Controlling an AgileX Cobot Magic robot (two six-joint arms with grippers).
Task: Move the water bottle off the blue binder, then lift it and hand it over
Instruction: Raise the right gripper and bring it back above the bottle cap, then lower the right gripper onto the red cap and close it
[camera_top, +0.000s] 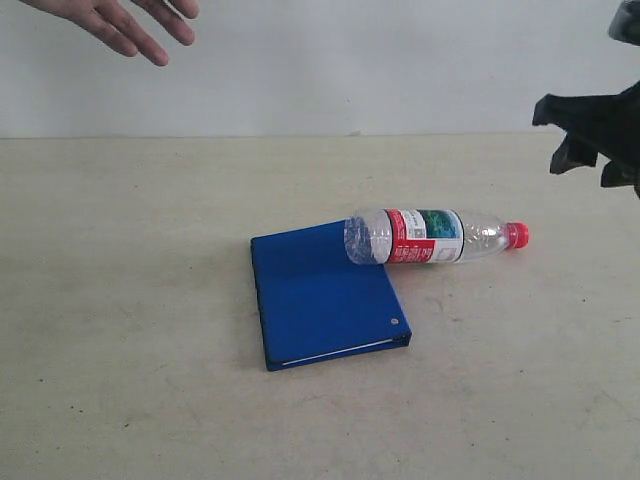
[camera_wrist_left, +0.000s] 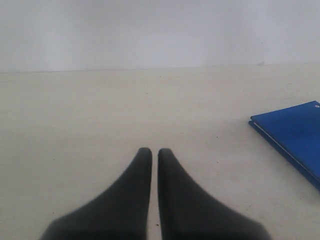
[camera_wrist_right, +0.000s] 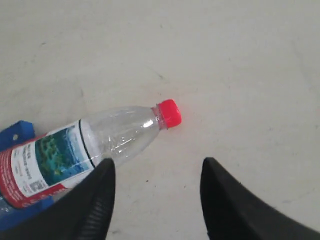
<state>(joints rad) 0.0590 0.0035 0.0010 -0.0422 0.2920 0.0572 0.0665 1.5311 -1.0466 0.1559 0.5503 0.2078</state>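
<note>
A pale beige, faintly speckled worktop (camera_top: 130, 300) met a plain white wall (camera_top: 350, 60) across the upper part of the exterior frame. Right of centre, the water bottle (camera_top: 435, 237) lay on its side, its base on the upper right corner of the blue binder (camera_top: 315, 300) and its red cap pointing right. The right pincer (camera_wrist_right: 157, 165) hung open and empty. The left pincer (camera_wrist_left: 154, 151) was closed to a thin slit, holding nothing. A person's hand (camera_top: 120, 22) showed at upper left.

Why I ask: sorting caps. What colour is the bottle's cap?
The cap is red, clearest in right wrist view.
</note>
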